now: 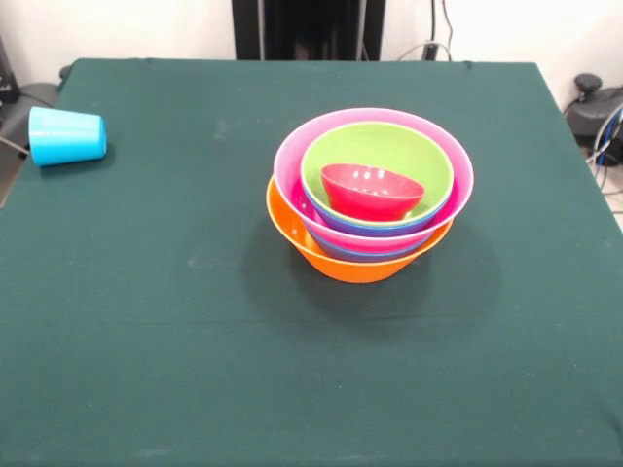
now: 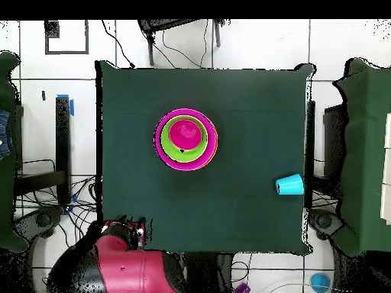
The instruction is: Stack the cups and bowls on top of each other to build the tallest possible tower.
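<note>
The bowls sit nested in one pile near the table's middle: orange bowl [image 1: 336, 261] at the bottom, then pink [image 1: 292, 161], a purple-blue rim [image 1: 375, 231], lime green [image 1: 389, 146], and the small red bowl [image 1: 372, 191] innermost. The pile shows from above in the overhead view [image 2: 185, 138]. The light-blue cup [image 1: 66, 136] lies on its side at the table's left edge, far from the pile; it also shows in the overhead view [image 2: 289, 185]. The red arm [image 2: 122, 255] is drawn back off the table; its end [image 2: 131, 230] sits at the table's corner, open or shut unclear.
The green table cloth [image 1: 175, 341] covers the whole table. The robot's black pedestal [image 1: 307, 29] stands at the far side. Cables and black gear lie off the table's right edge [image 1: 594, 107].
</note>
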`<state>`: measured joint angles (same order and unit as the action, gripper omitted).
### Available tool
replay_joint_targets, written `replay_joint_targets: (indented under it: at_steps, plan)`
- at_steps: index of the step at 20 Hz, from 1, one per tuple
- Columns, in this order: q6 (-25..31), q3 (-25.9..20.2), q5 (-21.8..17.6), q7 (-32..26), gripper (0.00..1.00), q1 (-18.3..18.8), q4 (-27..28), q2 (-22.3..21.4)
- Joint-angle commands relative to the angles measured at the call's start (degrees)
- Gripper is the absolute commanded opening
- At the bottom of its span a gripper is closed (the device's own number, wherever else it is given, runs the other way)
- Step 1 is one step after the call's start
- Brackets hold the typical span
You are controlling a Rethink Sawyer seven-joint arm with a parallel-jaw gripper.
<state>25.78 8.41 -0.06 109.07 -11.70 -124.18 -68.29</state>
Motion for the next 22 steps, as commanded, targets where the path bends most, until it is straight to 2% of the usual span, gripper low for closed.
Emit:
replay_joint_targets:
  at_steps: [1, 7, 11, 15, 18, 22]
  plan:
    - [-5.1, 2.6, 0.5, 19.4, 1.00, -7.9, 0.9, 7.7]
    - [-4.4, 6.7, 3.6, 28.7, 1.00, -16.6, 6.5, 12.8]
    - [-4.4, 8.7, 6.3, 34.5, 1.00, -20.6, 11.7, 17.1]
    - [-4.1, 12.7, 8.6, 40.8, 1.00, -25.1, 17.8, 22.6]
    - [-2.6, 14.4, 9.5, 42.7, 1.00, -26.5, 21.2, 25.4]
    - [0.3, 12.8, 7.7, 38.7, 1.00, -24.4, 22.7, 26.3]
